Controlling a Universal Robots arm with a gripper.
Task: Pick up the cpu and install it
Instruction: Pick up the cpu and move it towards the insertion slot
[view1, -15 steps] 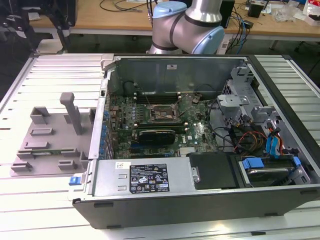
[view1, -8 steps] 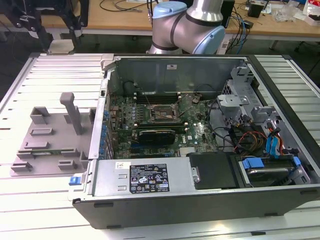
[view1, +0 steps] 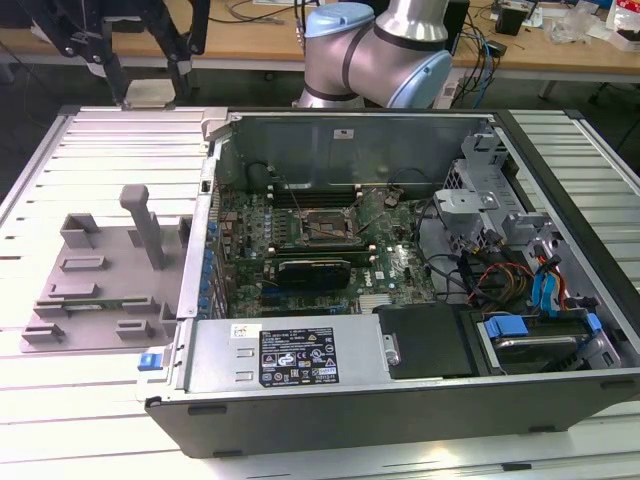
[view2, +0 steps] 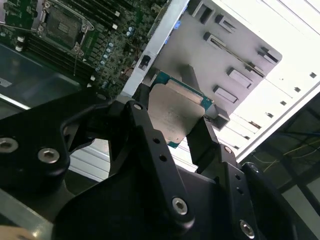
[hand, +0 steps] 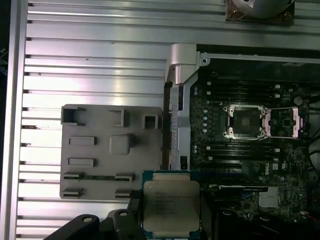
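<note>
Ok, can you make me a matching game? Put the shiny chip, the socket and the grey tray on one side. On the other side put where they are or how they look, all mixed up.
Things:
1. cpu
2. socket
3. grey tray

Places or states:
A. lying on the ribbed table, beside the computer case
B. held by the gripper, up above the table
C. open on the green board, its metal bracket flipped aside

Right pairs: 1-B, 2-C, 3-A.
</note>
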